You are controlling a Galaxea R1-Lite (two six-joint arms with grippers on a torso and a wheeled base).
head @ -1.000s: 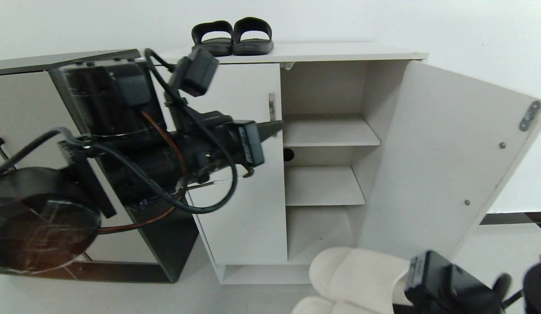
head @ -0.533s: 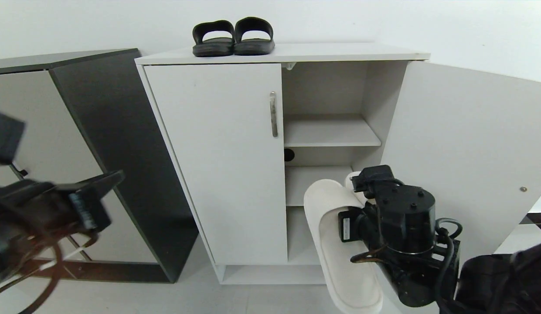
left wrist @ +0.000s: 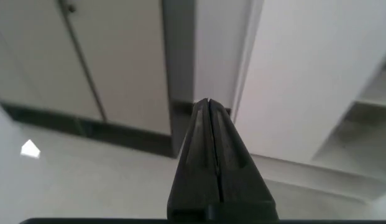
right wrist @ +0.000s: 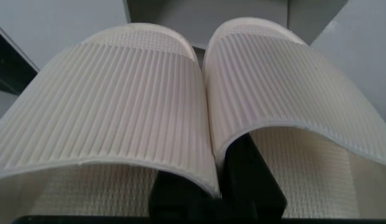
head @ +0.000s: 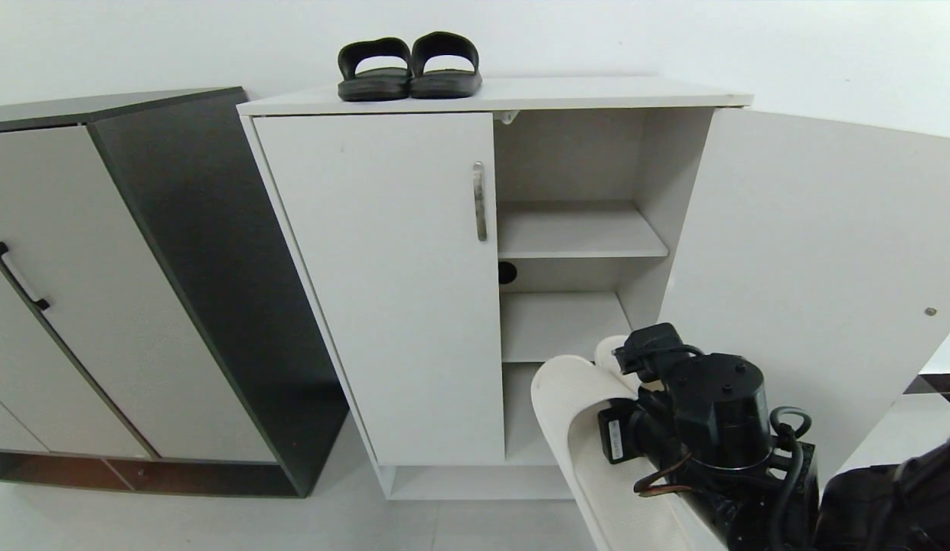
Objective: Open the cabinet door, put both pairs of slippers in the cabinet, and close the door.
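Slippers of cream colour (head: 589, 436), a ribbed pair, hang side by side in the right gripper (right wrist: 220, 177), whose fingers are clamped on the two inner edges where the straps meet. The toes point into the white cabinet (head: 597, 90) and reach about the front edge of its lower shelf (head: 566, 325). I cannot tell if they already pass that edge. They stand between the free edge of the closed left door (head: 383, 283) and the open right door (head: 811, 283), which is swung far out to the right and leaves the whole right half of the cabinet free. The upper shelf (head: 582, 229) and the bottom compartment below the lower shelf carry nothing, and a round hole (head: 507, 272) shows in the back panel between the shelves. The black slippers (head: 409, 65) sit touching each other on the cabinet's top, above the closed door and near the side of its metal handle (head: 479, 200). The left gripper (left wrist: 209, 124) has its fingers pressed together with nothing between them and hangs over the pale floor (head: 444, 528), near the bottom corner of the dark cabinet (head: 214, 268) that stands just beside the white one. A small white label (head: 614, 436) on the right wrist has print too small to read.
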